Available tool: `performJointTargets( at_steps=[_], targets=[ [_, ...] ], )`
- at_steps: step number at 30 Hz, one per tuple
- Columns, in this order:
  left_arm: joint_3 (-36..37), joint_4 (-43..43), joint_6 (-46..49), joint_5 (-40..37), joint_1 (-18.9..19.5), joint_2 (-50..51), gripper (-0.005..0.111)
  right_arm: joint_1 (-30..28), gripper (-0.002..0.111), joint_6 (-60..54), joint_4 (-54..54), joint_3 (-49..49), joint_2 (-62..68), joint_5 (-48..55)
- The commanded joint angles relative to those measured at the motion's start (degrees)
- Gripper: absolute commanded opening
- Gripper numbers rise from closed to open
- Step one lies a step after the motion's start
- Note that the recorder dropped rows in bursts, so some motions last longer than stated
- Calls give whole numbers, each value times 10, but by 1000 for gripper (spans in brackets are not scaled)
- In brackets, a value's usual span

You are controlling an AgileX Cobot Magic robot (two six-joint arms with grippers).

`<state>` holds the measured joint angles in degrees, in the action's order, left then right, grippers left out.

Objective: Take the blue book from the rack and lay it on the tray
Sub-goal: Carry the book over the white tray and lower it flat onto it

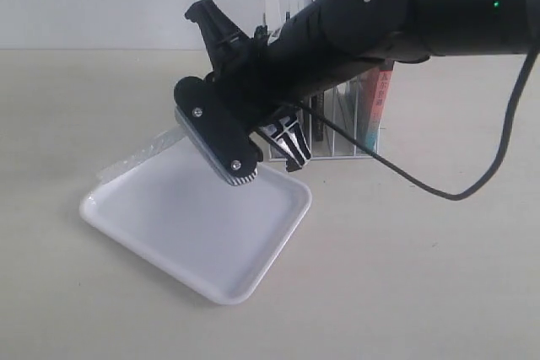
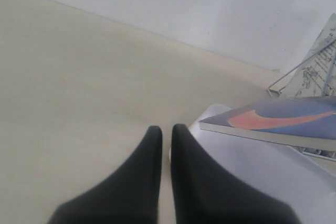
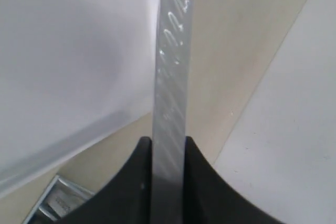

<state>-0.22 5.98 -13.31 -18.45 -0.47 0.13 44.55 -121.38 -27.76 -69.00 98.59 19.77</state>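
White tray (image 1: pixel 169 225): glossy, with a low rim. It lies flat on the table, one rounded corner pointing toward the exterior camera.
Table (image 1: pixel 422 284): pale beige and matte, meeting a plain light wall behind.
Blue book (image 2: pixel 273 119): out of the rack and held over the part of the tray nearest the rack. The cover faces up and is nearly level — an orange-red crescent on dark blue, with the pale page edge turned toward the left wrist camera. Whether any part of it touches the tray cannot be told. In the exterior view only a thin pale strip of it shows, to the left of the gripper.
Right hand (image 3: pixel 168 145): its two black fingers pinch the book's thin edge, which runs away from the wrist camera as a narrow grey strip.
Right arm (image 1: pixel 405 6): thick and black. It reaches in from the right, across the middle, and slants down over the tray's rear corner.
Left hand (image 2: pixel 166 132): its dark fingers are pressed almost together with only a hairline slit between them, and they grip nothing. It sits low over the table, away from the tray, out of the exterior view.
Rack (image 1: pixel 350 124): white wire, standing behind the tray and partly covered by the arm. Upright books are in it — one with a pink-to-teal spine (image 1: pixel 380 103) is at its right end.
Cable (image 1: pixel 472 187): black, sagging from the arm down to the table and back up at the right.
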Motion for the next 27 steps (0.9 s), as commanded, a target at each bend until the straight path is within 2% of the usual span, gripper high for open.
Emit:
performJointTargets(
  at_steps=[1, 6, 13, 16, 19, 22, 24, 27],
  targets=[
    [2, 3, 3, 5, -2, -1, 6, 0, 0, -2, -71, -1, -18, 17],
    [2, 3, 3, 5, -2, -1, 6, 0, 0, -2, -71, -1, -20, 50],
    [2, 3, 3, 5, -2, -1, 6, 0, 0, 8, -71, -1, -20, 20],
    [2, 3, 3, 5, -2, -1, 6, 0, 2, 79, -77, -1, -20, 23],
    [2, 3, 3, 5, -2, -1, 6, 0, 12, 201, -76, -1, -20, 21],
    [2, 3, 3, 5, -2, -1, 6, 0, 30, 216, -75, -1, -20, 23],
    [2, 3, 3, 5, -2, -1, 6, 0, 37, 214, -75, -1, -20, 13],
    [2, 3, 3, 5, -2, -1, 6, 0, 38, 214, -74, -1, -20, -1]
  ],
)
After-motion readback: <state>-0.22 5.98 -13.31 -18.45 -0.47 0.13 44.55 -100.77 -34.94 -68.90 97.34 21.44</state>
